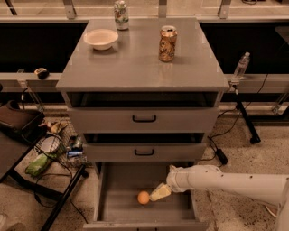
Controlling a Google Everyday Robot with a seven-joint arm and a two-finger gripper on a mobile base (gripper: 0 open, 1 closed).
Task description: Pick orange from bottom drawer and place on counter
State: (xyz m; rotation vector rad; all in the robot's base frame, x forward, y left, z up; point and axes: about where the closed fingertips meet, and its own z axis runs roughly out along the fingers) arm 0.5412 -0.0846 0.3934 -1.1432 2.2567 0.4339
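I am reaching my white arm [226,180] in low from the right, because the thing I want is lying in the lowest place on this cabinet. That is putting my pale yellow gripper [159,193] inside the pulled-out bottom drawer [118,178], a deep grey rectangular tray with plain grey walls and floor. The gripper is angling down and to the left, its tip aimed at the small round smooth orange [143,197]. The orange is resting on the drawer floor, a little forward of the middle. My gripper is sitting just beside it on its right. Whether the two are touching I cannot tell, but my gripper is spread wide. As I judge it, I am not yet holding the fruit.

The bottom drawer is showing nothing but the orange and my gripper. The two upper grey drawers with black handles, the top one [143,118] and the middle one [143,152], are showing dark gaps above their fronts, and their contents are hidden from me.

Above them the flat, slightly glossy grey counter [135,63] is waiting as the orange's destination. It is already carrying a pale shallow bowl [101,39] at the back left, in which I am seeing nothing. It is also carrying a gold-brown soda can [167,43] standing upright right of centre and a green-and-white can [120,9] upright at the back edge. The front half is bare, which looks to me the easiest spot for setting the orange down.
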